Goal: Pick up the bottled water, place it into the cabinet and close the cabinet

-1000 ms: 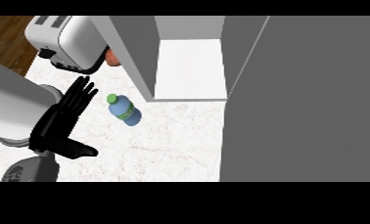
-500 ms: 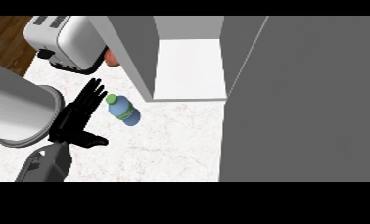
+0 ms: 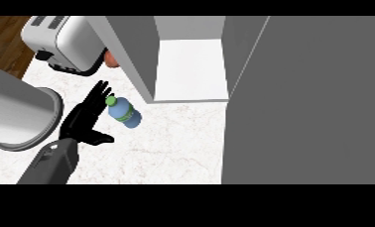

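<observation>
**newbie:** Bottle grab time? The bottled water [image 3: 124,113] stands upright on the tabletop [image 3: 176,141], green cap up, just in front of the open cabinet [image 3: 192,72].

**oldhand:** Yep. The left hand [image 3: 84,117] sits right beside it, fingers [image 3: 99,94] straight and spread, holding nothing. I'd wrap around the body below the cap, thumb on the far side so it can't tip over, then lift clear of the cabinet's wall before swinging in.

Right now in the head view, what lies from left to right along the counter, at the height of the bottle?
Grey pot → left hand → water bottle → open cabinet's white shelf → grey cabinet door.
</observation>
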You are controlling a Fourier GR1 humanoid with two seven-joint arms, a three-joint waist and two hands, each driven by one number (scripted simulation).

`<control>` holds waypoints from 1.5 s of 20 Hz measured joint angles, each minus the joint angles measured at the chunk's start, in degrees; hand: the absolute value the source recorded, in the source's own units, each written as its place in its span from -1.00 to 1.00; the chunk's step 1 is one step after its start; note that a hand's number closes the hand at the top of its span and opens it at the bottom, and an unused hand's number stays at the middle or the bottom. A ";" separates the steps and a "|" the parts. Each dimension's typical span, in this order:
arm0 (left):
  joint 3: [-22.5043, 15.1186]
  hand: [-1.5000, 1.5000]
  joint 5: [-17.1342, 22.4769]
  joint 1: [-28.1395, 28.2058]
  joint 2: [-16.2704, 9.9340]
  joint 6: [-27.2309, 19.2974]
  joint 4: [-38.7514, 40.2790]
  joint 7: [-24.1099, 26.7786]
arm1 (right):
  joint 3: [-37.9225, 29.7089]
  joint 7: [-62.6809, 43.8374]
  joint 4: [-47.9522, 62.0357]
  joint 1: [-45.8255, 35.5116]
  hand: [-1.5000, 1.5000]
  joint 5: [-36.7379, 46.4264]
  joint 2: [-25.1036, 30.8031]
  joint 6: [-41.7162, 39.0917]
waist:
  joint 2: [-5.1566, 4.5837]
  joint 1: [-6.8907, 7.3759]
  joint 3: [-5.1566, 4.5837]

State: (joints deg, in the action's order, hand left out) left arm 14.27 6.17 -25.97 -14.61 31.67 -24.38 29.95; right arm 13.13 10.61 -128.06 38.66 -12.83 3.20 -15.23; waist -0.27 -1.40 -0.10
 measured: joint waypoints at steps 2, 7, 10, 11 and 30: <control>-0.10 -1.00 -0.88 -1.16 0.13 -0.46 3.10 1.98 | -0.22 -0.14 -0.14 -0.11 -1.00 -0.40 0.33 -0.22 | -0.06 -0.07 0.00; -0.26 -1.00 -2.19 -3.11 0.04 -0.89 8.23 4.53 | 0.18 0.22 -0.47 0.36 -1.00 -0.20 0.76 -0.73 | -0.12 -0.18 -0.02; -0.16 -1.00 -2.49 -4.57 1.03 -1.44 10.52 5.13 | -0.61 0.23 1.09 -1.60 -1.00 -0.53 0.75 -0.68 | -0.24 -0.29 -0.05; -0.16 -1.00 -2.59 -4.85 1.35 -1.49 11.12 5.35 | -0.37 0.18 1.03 -1.58 -1.00 -0.30 0.58 -0.45 | -0.25 -0.34 -0.06; 1.24 -1.00 -0.72 -6.95 5.19 5.17 14.56 1.77 | 1.66 -0.44 3.05 -3.55 -1.00 0.72 -0.75 0.83 | -0.45 -0.72 -0.10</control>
State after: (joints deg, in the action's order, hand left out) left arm 15.51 5.45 -32.92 -9.42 36.84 -9.82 31.71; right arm 14.79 10.17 -125.01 35.12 -12.11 2.45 -14.40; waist -0.71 -2.12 -0.21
